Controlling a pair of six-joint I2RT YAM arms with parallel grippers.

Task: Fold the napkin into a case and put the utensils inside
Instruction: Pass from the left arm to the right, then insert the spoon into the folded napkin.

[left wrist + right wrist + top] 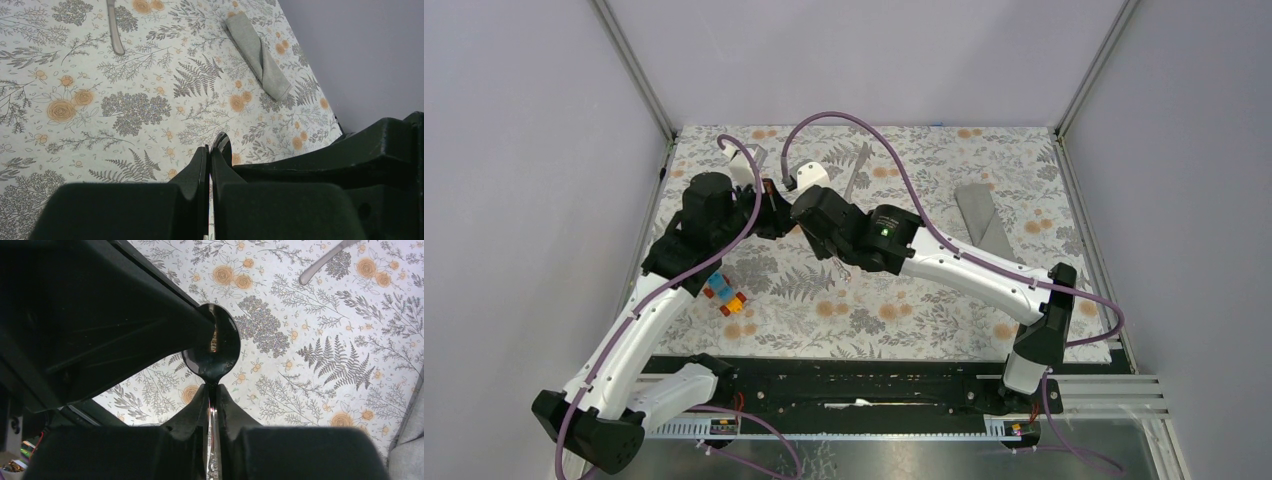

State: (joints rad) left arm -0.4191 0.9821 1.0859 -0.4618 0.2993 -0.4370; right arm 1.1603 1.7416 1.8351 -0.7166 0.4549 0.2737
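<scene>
A silver spoon (212, 345) is held by its handle between the shut fingers of my right gripper (212, 387), bowl pointing outward. My left gripper (210, 150) is shut, with the spoon's bowl edge (223, 142) at its fingertips; its black body meets the bowl in the right wrist view. Both grippers (774, 207) (800, 215) meet above the middle left of the table. A silver knife (859, 170) lies flat at the back; it also shows in the left wrist view (115, 30). The grey napkin, folded into a narrow case (982, 220) (260, 55), lies at the right.
The floral tablecloth (904, 300) covers the table. Small colourful toy blocks (724, 296) lie under the left arm. Purple cables loop above the grippers. Grey walls and metal frame posts close in the table on three sides.
</scene>
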